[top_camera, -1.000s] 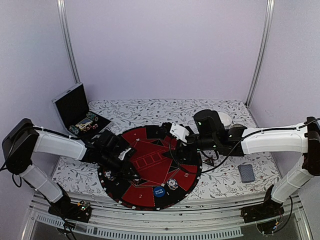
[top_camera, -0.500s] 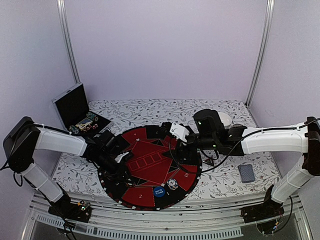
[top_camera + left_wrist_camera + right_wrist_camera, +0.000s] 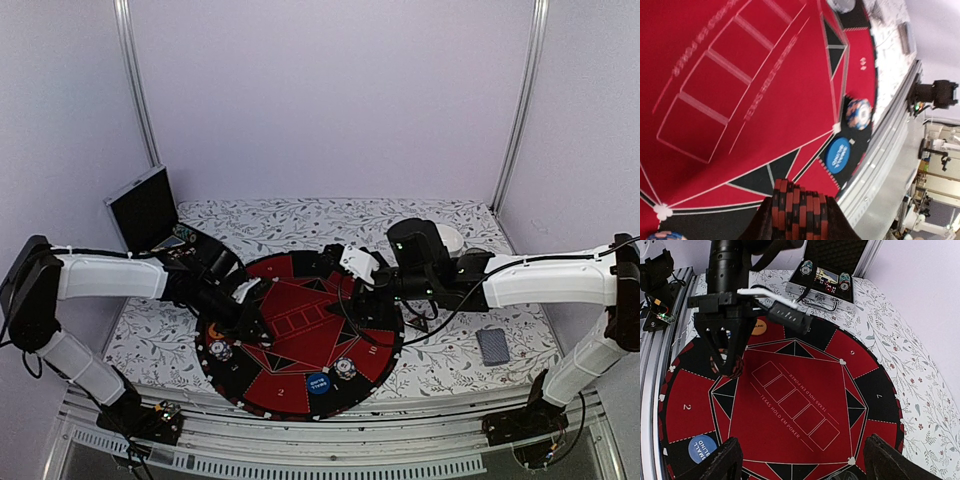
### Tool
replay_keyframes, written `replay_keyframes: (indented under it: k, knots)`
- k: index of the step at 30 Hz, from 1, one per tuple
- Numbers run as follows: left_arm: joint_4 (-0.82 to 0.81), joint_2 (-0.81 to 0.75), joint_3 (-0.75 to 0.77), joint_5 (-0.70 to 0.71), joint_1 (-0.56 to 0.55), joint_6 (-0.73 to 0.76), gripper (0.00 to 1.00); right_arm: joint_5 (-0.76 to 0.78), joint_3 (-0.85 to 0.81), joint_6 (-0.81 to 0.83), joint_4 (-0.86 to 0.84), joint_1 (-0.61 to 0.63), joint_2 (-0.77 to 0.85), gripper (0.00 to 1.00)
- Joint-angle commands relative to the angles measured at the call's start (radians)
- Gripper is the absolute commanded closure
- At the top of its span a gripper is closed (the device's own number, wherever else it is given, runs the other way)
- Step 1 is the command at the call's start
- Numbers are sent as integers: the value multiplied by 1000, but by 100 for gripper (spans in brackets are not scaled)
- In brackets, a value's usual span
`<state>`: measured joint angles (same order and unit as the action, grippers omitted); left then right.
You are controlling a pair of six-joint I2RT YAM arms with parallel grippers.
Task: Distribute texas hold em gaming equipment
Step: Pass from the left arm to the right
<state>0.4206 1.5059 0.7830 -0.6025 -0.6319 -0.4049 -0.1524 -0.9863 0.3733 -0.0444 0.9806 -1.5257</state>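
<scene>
A stack of red-and-black poker chips (image 3: 799, 210) is pinched edge-on in my left gripper (image 3: 252, 325), which hovers low over the left part of the round red-and-black poker mat (image 3: 300, 300). In the right wrist view the same gripper (image 3: 730, 360) holds the chips (image 3: 735, 367) near the mat's left point. My right gripper (image 3: 805, 465) hangs open and empty above the mat's right side. On the mat lie a blue disc button (image 3: 318, 382), an orange disc button (image 3: 213, 330) and two mixed chip stacks (image 3: 345, 368) (image 3: 220, 350). A blue-backed card deck (image 3: 492, 345) lies on the cloth at the right.
An open black case (image 3: 150, 215) with more chips stands at the back left. A white bowl (image 3: 450, 238) sits behind the right arm. The metal frame rail (image 3: 330, 440) runs along the table's near edge.
The left arm has moved up and back with the chip stack, uncovering the orange button. The right gripper stays in place.
</scene>
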Motion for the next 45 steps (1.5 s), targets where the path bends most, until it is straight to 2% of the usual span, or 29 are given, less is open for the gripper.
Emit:
replay_keyframes:
  k: [1,5,7,12,18,29,32,33,37,41,45]
  knots:
    - [-192,-48,70,-35,5,-192,100,-17,-16,-4,-53,14,14,16]
    - [-293,-64,119,23,-11,-315,100,2,-35,50,-197,75,-45,16]
    - [-298,-68,146,53,-20,-336,100,29,-89,4,-210,77,-113,17]
    - [-375,-86,131,89,-36,-409,100,75,-190,-109,-242,82,-238,29]
    - [-376,-90,141,107,-45,-406,100,126,-206,-183,-333,83,-304,44]
    - [-376,-85,142,88,-52,-394,100,138,-215,-226,-338,73,-366,46]
    - [-376,-85,140,87,-53,-395,100,128,-215,-227,-342,62,-362,54]
    - [-376,-86,140,87,-53,-394,100,127,-239,-226,-343,60,-361,55]
    - [-376,-82,142,87,-54,-394,100,101,-265,-193,-338,61,-370,46]
    - [-376,-79,139,85,-53,-394,100,91,-269,-177,-337,60,-371,45]
    - [-375,-83,137,87,-54,-394,100,83,-265,-169,-335,60,-368,61]
